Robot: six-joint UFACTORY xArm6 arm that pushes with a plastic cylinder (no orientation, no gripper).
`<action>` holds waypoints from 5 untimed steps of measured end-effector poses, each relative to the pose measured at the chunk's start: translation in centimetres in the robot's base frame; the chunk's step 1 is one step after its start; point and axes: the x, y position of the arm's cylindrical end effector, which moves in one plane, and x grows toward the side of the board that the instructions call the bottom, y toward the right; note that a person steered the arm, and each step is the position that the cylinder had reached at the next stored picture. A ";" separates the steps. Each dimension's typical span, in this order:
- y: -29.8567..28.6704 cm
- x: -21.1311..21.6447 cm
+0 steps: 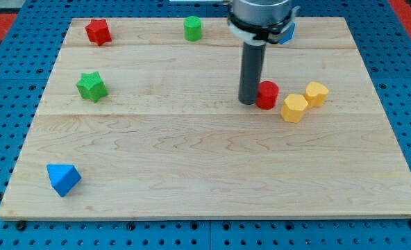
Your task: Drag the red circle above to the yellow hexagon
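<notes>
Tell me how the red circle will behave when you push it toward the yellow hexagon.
The red circle looks squat and flat-based, so it should slide, not tip. Its round side may slip off my tip, which touches its left. The smooth wooden board probably offers little drag.

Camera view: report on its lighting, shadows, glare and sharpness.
Camera view: even, soft light on the board; blocks cast only faint shadows; no strong glare; my tip, just left of the red circle, and the yellow hexagon look sharp; the arm's top is cropped.
</notes>
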 end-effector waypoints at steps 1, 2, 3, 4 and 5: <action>-2.0 -1.0; 3.1 -1.1; 5.5 -2.0; -2.8 -4.2; -12.8 -7.8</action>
